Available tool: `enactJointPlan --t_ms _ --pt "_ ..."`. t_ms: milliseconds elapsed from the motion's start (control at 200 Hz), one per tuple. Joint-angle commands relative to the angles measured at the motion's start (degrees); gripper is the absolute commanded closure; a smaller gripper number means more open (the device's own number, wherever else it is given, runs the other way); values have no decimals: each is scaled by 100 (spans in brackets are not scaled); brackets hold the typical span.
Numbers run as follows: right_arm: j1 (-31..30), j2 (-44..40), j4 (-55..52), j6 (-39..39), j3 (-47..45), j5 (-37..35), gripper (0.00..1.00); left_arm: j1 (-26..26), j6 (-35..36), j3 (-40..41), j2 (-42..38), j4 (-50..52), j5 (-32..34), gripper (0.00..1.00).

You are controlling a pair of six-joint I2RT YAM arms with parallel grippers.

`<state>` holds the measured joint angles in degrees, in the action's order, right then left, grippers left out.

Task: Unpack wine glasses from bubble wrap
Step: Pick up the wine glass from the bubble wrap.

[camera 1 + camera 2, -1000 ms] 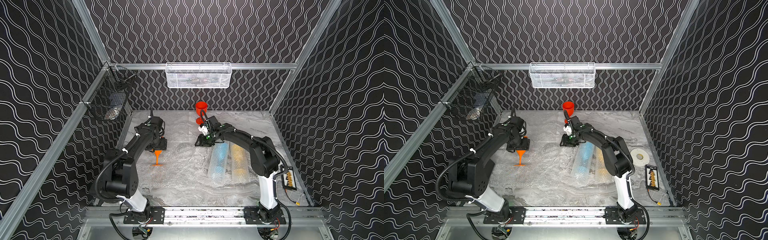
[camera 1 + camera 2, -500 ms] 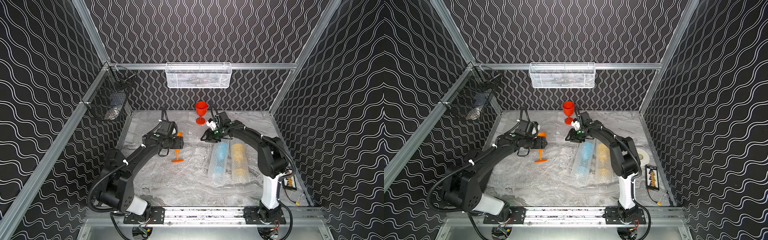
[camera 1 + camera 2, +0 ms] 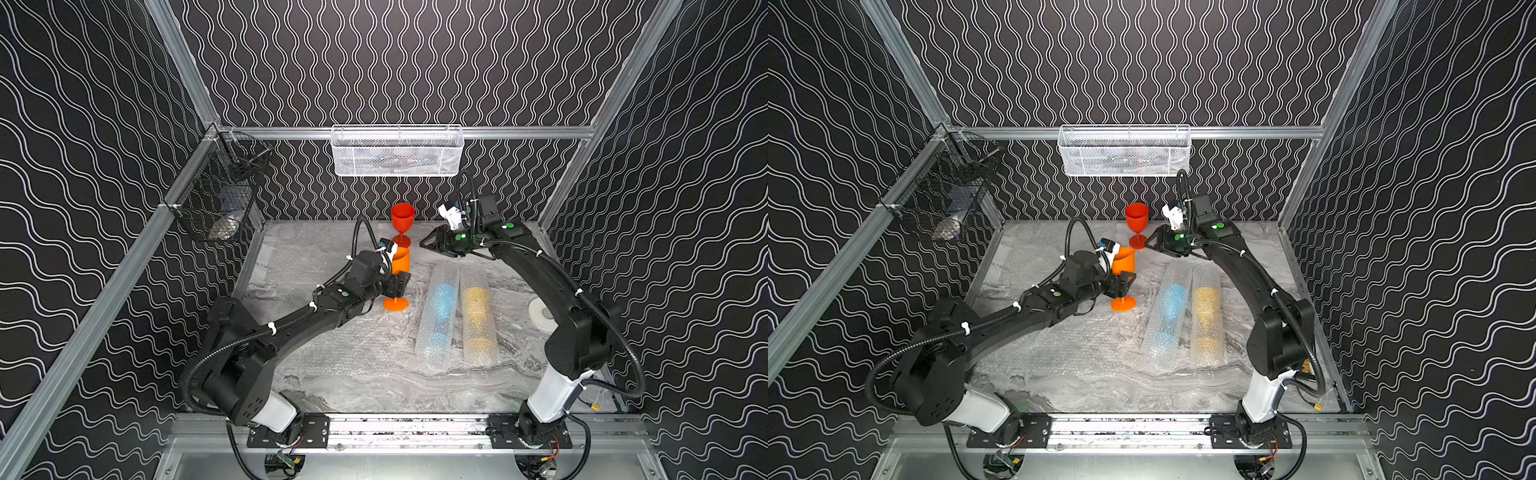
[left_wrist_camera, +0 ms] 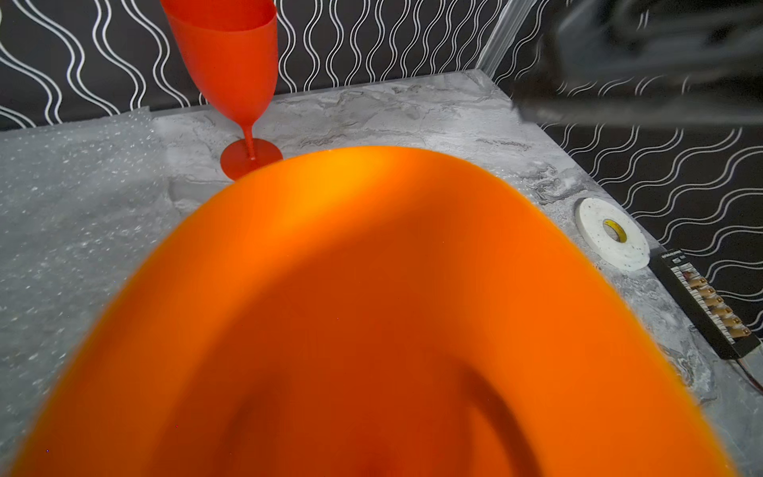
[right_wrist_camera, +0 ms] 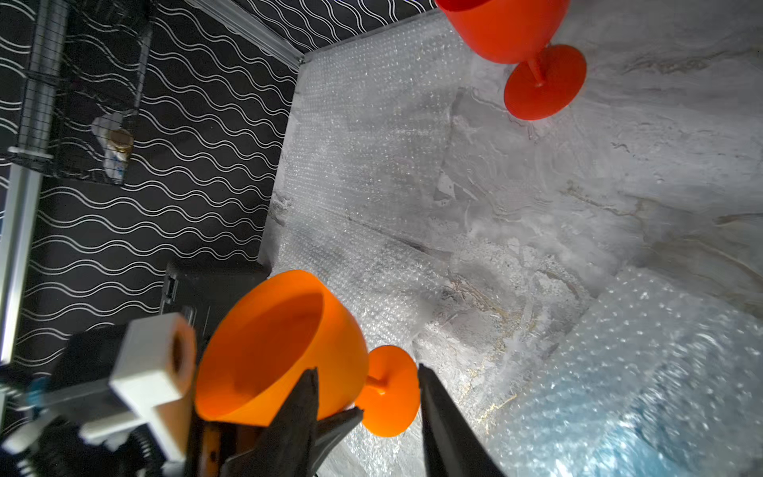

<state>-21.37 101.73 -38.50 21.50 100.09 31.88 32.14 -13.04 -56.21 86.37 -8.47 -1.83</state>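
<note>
the orange goblet (image 3: pixel 401 261) stands upright and unwrapped near the middle of the table (image 3: pixel 415 386). the left gripper (image 3: pixel 397 286) is clamped around the lower part of its bowl. whether its foot touches the tabletop i cannot tell. it looks like light, stiff, opaque plastic (not real glass, so shattering seems unlikely). it is smooth, probably slippery, and top-heavy on a thin stem. the lower bowl looks like the sound place to hold, since the widening bowl should stop it sliding down.

at its 12 o'clock the red goblet (image 3: pixel 402 216) stands free near the back wall. at 1 o'clock the right gripper (image 3: pixel 428 243) hangs with its jaws apart and empty. at 3 to 4 o'clock lie the light blue goblet (image 3: pixel 441 299) and the yellow goblet (image 3: pixel 475 301), each in a bubble wrap tube (image 3: pixel 436 345), side by side. the tubes look soft and springy, so a pinch on a loose end, clear of the stems, seems best. flat wrap sheets (image 3: pixel 332 357) lie from 7 to 10 o'clock.
</note>
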Motion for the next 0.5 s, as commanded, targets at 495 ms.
enactJointPlan --t_ms 495 --pt "-337 350 -1585 -417 933 -233 59 626 1727 133 -28 -1109 788 25"
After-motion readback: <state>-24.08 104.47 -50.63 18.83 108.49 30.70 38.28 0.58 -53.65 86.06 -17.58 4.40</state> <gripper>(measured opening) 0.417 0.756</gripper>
